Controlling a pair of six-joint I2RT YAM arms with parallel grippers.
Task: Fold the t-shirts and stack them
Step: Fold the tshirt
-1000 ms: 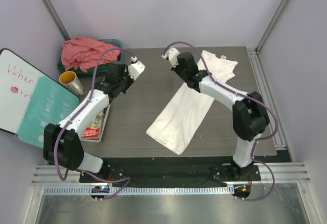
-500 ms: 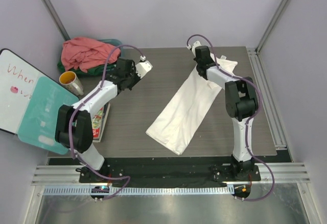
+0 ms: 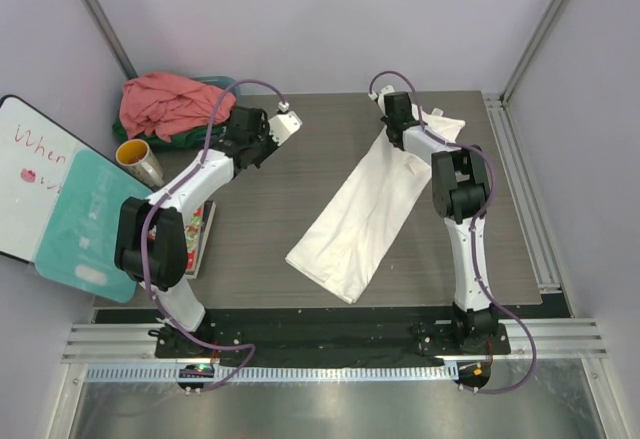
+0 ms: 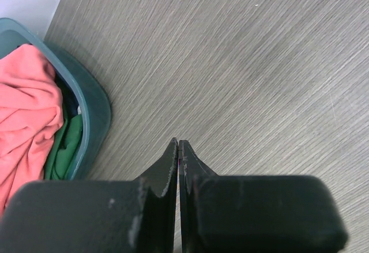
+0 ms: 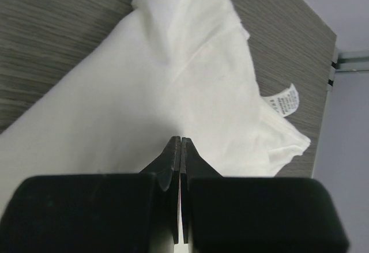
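A white t-shirt (image 3: 365, 209) lies folded into a long strip, running diagonally across the table's middle; its far end with a sewn label (image 5: 286, 100) fills the right wrist view (image 5: 144, 91). My right gripper (image 3: 392, 121) hovers over that far end, jaws shut (image 5: 181, 140), with no cloth between them. The salmon-pink t-shirt (image 3: 165, 104) is heaped in the teal basin (image 3: 225, 84) at the back left, with a dark green t-shirt (image 4: 66, 146) tucked under it (image 4: 26, 109). My left gripper (image 3: 283, 129) is shut and empty (image 4: 179, 142) over bare table just right of the basin (image 4: 95, 103).
A whiteboard (image 3: 25, 174) and a teal panel (image 3: 85, 214) lean at the left edge. Beside them are a metal cup (image 3: 140, 162) and a book (image 3: 185, 244). A metal rail (image 3: 520, 189) borders the table's right side.
Both arms moved to the right. The right gripper swung right, from left of the shirt to over its far end. The left gripper moved back and right, near the basin.
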